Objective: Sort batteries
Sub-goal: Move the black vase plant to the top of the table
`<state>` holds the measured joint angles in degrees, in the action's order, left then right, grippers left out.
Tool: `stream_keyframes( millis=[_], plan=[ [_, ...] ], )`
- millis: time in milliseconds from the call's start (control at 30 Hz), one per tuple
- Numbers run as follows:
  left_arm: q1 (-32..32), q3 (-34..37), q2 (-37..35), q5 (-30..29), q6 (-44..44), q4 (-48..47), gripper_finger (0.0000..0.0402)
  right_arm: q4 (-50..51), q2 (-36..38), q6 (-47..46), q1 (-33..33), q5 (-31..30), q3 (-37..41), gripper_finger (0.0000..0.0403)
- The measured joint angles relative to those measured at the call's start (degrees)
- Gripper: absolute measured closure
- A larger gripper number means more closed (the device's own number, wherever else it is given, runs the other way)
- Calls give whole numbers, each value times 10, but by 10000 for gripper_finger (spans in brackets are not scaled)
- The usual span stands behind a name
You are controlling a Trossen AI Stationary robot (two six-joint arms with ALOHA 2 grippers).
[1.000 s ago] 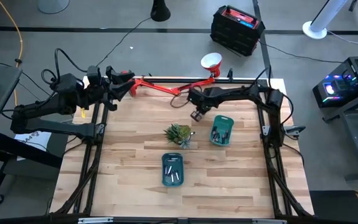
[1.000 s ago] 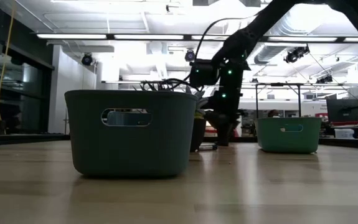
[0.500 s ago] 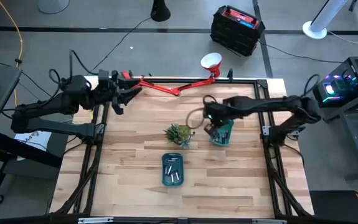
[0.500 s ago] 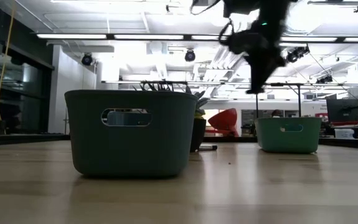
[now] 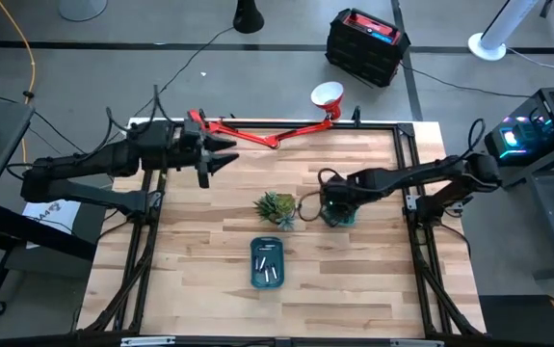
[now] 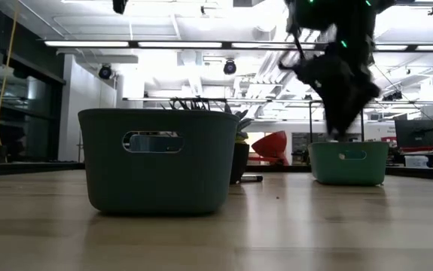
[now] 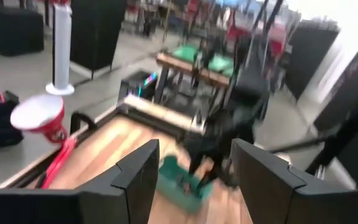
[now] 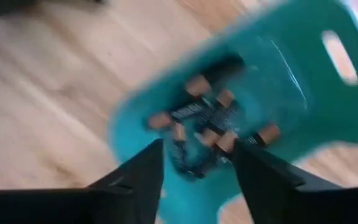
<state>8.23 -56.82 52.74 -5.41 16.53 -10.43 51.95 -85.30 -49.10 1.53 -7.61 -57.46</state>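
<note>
Two teal trays stand on the wooden table: one at the near middle (image 5: 267,262) (image 6: 158,158) holding batteries (image 5: 268,268), one at the right (image 5: 346,214) (image 6: 348,162). My right gripper (image 5: 332,204) (image 6: 342,132) (image 8: 197,171) hangs open just above the right tray (image 8: 291,74), pointing down at the several dark, copper-ended batteries (image 8: 216,124) lying in it. My left gripper (image 5: 230,159) (image 7: 194,180) hovers open over the table's far left part, nothing between its fingers. One small dark battery (image 6: 251,178) lies on the table beside the green plant clump (image 5: 277,207).
A red lamp-like arm (image 5: 257,135) with a red-and-white cup (image 5: 327,95) lies along the table's far edge. The black frame rails (image 5: 146,231) run along the table's left and right sides. Bare wood stretches across the near part.
My right gripper has risen from the table's far middle, then swung toward the right and near side until it came down over the right tray. My left gripper has moved toward the table's right, out over the far left part.
</note>
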Motion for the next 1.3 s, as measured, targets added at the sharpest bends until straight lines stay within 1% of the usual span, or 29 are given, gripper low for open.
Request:
stream_keyframes(
  millis=[100,200,267,333,367,433,467,500,567,633,700,767,867,1000,1300],
  plan=[
    [0,0,11,20,-26,-47,214,-30,5,54,3,3,-51,194],
    [-5,0,25,22,-40,-155,235,-95,3,108,10,7,-91,198],
    [-12,9,37,22,-36,-217,259,-123,-7,132,8,10,-104,216],
    [-23,40,41,27,-19,-231,296,-122,-28,143,3,14,-107,257],
    [-29,64,41,35,-3,-221,320,-122,-42,145,0,18,-107,287],
    [-45,120,40,51,41,-177,373,-135,-66,157,-1,33,-107,360],
    [-54,150,39,55,70,-149,387,-152,-79,172,-1,51,-107,381],
    [-62,181,39,56,101,-119,391,-172,-91,181,0,72,-108,387],
    [-78,242,41,52,158,-54,390,-202,-121,185,1,96,-108,389],
    [-88,292,46,50,209,10,397,-228,-146,194,0,99,-107,399],
    [-92,326,54,49,253,52,400,-243,-162,196,-5,99,-107,399],
    [-92,344,65,49,280,72,400,-256,-174,200,-8,107,-107,401],
    [-92,347,81,48,282,67,401,-302,-182,211,-12,127,-107,402],
    [-91,347,91,48,275,75,401,-351,-201,216,-29,122,-108,402],
    [-90,347,68,48,274,95,401,-512,-256,207,-120,99,-108,403]
  ],
)
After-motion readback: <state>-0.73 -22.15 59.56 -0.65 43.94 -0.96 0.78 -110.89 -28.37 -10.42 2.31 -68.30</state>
